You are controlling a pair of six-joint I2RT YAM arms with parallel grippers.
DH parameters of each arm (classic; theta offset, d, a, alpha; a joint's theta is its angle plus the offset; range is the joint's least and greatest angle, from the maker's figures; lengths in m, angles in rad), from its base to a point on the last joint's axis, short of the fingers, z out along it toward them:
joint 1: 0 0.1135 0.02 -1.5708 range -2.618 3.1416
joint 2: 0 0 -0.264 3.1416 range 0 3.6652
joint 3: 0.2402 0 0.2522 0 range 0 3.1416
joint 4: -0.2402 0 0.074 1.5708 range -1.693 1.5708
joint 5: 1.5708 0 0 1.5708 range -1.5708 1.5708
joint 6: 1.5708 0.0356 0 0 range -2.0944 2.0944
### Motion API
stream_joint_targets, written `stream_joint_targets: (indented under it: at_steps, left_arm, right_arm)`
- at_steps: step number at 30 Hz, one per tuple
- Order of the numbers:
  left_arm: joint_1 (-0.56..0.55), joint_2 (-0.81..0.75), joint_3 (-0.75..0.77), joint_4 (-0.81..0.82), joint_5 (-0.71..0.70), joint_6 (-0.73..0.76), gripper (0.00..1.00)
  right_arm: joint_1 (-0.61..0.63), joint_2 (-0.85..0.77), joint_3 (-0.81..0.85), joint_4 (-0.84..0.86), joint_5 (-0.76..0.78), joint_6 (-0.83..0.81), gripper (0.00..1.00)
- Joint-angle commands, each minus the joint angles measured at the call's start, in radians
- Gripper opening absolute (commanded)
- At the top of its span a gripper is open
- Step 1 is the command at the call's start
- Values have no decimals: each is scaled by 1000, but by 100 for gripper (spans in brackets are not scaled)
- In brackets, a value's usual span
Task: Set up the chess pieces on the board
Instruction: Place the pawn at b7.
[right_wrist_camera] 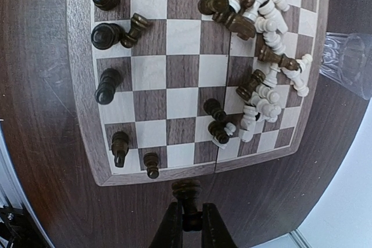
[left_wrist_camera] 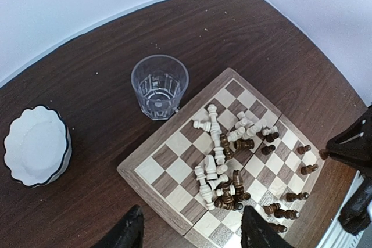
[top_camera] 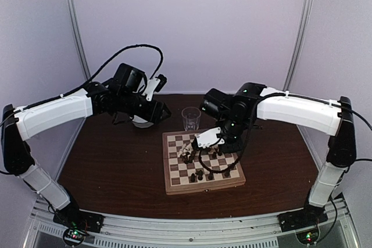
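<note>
The board (top_camera: pixel 203 189) lies right of the table's centre; it also shows in the left wrist view (left_wrist_camera: pixel 131 172) and the right wrist view (right_wrist_camera: pixel 78 85). A heap of fallen cream and dark chess pieces (left_wrist_camera: pixel 224 161) lies across its middle, also in the right wrist view (right_wrist_camera: pixel 256 10). Several dark pieces (right_wrist_camera: pixel 106 36) stand or lean along one edge row. My right gripper (right_wrist_camera: pixel 187 210) is shut on a dark piece (right_wrist_camera: pixel 187 193), held above the table just off the board's rim. My left gripper (left_wrist_camera: pixel 192 225) is open and empty, raised to the left of the board (top_camera: pixel 163 108).
A clear drinking glass (top_camera: pixel 190 118) stands on the table touching the board's far edge, also seen by the left wrist (left_wrist_camera: pixel 160 85). A white scalloped bowl (left_wrist_camera: pixel 36 143) sits on the table to the left, below the left arm.
</note>
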Motion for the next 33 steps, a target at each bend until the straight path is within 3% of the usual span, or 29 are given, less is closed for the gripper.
stream_joint_targets:
  at_steps: [1,13,33]
  left_arm:
    - [9,-46,-9,19,10,9,57]
    - [10,-61,-10,19,12,11,57]
    - [10,-49,-11,19,28,4,57]
  right_arm:
    - [26,83,53,-56,45,1,0]
    - [48,238,80,-103,40,38,0]
    - [48,296,45,-120,125,54,3]
